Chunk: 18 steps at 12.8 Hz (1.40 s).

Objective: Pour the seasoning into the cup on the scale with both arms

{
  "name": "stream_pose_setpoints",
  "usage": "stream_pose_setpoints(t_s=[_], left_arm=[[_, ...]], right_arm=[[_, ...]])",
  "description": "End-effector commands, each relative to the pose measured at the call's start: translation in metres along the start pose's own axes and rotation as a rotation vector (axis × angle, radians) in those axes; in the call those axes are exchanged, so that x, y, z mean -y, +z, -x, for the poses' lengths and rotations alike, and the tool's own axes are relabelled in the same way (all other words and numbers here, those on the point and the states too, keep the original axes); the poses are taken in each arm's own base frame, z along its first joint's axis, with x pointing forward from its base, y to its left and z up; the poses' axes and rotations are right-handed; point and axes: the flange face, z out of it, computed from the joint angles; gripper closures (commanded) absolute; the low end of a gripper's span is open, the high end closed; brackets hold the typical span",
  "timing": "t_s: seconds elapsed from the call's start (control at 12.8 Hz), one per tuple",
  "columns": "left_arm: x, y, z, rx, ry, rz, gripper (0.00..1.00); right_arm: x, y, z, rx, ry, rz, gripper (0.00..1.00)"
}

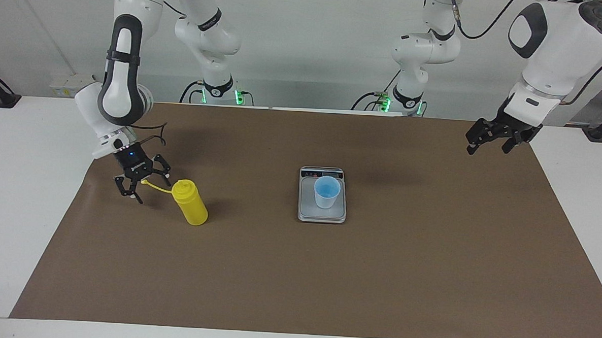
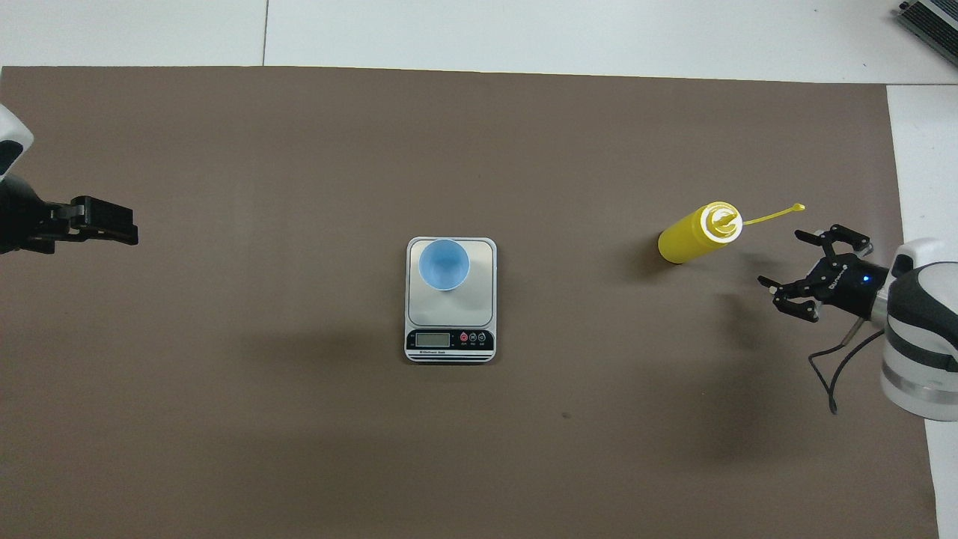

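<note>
The seasoning, a yellow squeeze bottle (image 1: 190, 205) (image 2: 685, 239), stands upright on the mat toward the right arm's end of the table, its thin strap sticking out sideways. My right gripper (image 1: 143, 184) (image 2: 782, 258) hangs open low over the mat beside the bottle, apart from it, with nothing between its fingers. The light blue cup (image 1: 326, 191) (image 2: 444, 263) stands on the silver scale (image 1: 307, 210) (image 2: 479, 299) in the middle of the table. My left gripper (image 1: 490, 141) (image 2: 105, 224) waits open and raised over the mat's edge at the left arm's end.
A brown mat (image 1: 377, 274) covers most of the white table (image 1: 21, 177). The scale's display strip (image 2: 449, 340) faces the robots. A grey device's corner (image 2: 928, 19) shows off the mat, farthest from the robots at the right arm's end.
</note>
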Motion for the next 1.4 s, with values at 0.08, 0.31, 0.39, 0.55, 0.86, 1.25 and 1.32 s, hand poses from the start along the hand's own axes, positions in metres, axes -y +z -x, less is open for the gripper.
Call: stream_pose_setpoints(t_s=[0.08, 0.31, 0.39, 0.55, 0.86, 1.25, 1.32], left_arm=[[0.002, 0.001, 0.007, -0.001, 0.000, -0.018, 0.00], [0.003, 0.001, 0.007, -0.001, 0.003, -0.020, 0.00], [0.003, 0.001, 0.007, -0.001, 0.005, -0.020, 0.00], [0.004, 0.000, 0.006, -0.004, 0.007, -0.021, 0.00], [0.005, -0.001, 0.005, -0.015, 0.070, -0.040, 0.00], [0.005, -0.001, 0.005, -0.017, 0.096, -0.049, 0.00], [0.005, -0.002, 0.005, -0.018, 0.098, -0.049, 0.00]], right_arm=[[-0.028, -0.023, -0.035, 0.040, -0.047, -0.027, 0.00], [-0.038, -0.035, -0.054, 0.090, 0.010, -0.050, 0.00], [-0.040, -0.038, -0.060, 0.095, 0.030, -0.049, 0.00], [-0.041, -0.048, -0.072, 0.108, 0.090, -0.054, 0.00], [-0.031, -0.069, -0.113, 0.196, 0.200, -0.009, 0.00], [-0.012, -0.084, -0.162, 0.276, 0.425, 0.050, 0.00], [-0.011, -0.086, -0.173, 0.287, 0.480, 0.045, 0.00]])
